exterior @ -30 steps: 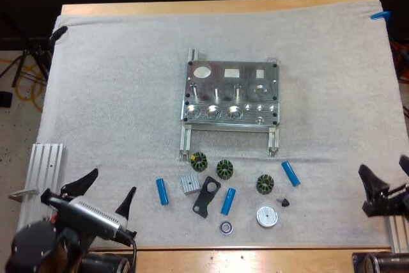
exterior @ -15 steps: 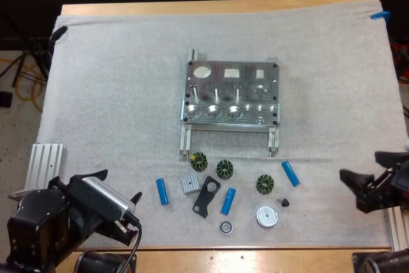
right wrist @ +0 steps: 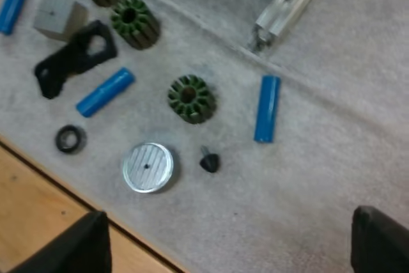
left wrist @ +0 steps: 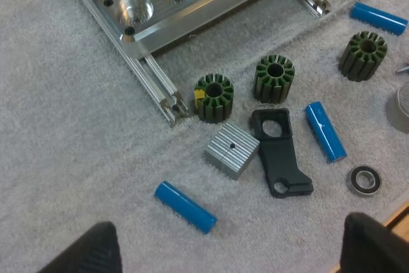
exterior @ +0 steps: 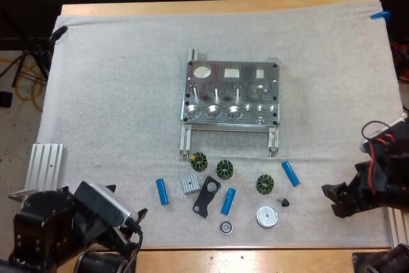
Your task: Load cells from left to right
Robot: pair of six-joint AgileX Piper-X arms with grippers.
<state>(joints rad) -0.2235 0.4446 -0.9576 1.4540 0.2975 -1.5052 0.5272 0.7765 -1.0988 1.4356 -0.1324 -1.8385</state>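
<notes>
**Leftmost cell first, both jaws open and empty**

My left jaws hang at the near left corner of the tabletop, fingers (left wrist: 89,250) apart and holding nothing. Ahead of them the leftmost blue cell (left wrist: 185,207) lies flat on the white mat (exterior: 115,94), with the finned aluminium block (left wrist: 232,149) near it. I judge this is the cell to fetch first.

To do it well, I should turn the jaws across the cell's length and come down over its middle. I should also keep clear of the block and the black bracket (left wrist: 278,158).

The metal fixture (exterior: 231,93) sits mid-mat, and its front row of round pockets (exterior: 214,114) looks empty. The left pocket should take this cell, set in upright.

Further right lie the middle blue cell (exterior: 228,201) and the right blue cell (right wrist: 267,108), with a green stator (right wrist: 191,98) between them. My right jaws hover near the mat's right edge, fingers (right wrist: 377,241) apart and empty. They are best kept out of the way.
</notes>
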